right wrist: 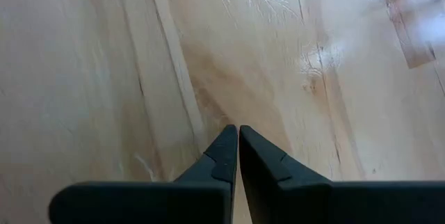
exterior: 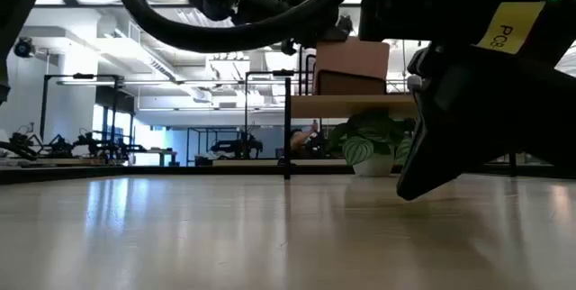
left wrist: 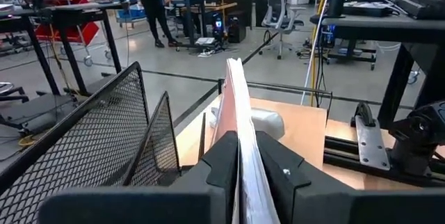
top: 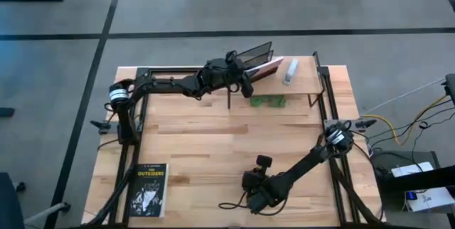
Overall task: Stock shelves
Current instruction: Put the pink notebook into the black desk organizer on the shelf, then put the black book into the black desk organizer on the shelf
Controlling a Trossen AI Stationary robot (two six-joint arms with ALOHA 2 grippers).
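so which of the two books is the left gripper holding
The pink-edged book up by the wire rack, clamped in the left gripper; the black one lies on the tabletop.

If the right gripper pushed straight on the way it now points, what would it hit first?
Most likely the bare tabletop. The right gripper, shut and empty, points down at the wood in its wrist view, with nothing between. How far off the surface lies is unclear.

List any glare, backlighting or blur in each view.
High view: even light, no strong glare on the table. Low view: bright ceiling lights behind leave the arms as dark shapes, and the near tabletop is blurred. Left wrist view: the book held by the left gripper is soft up close. Right wrist view: a white glare patch on the wood beyond the right gripper.
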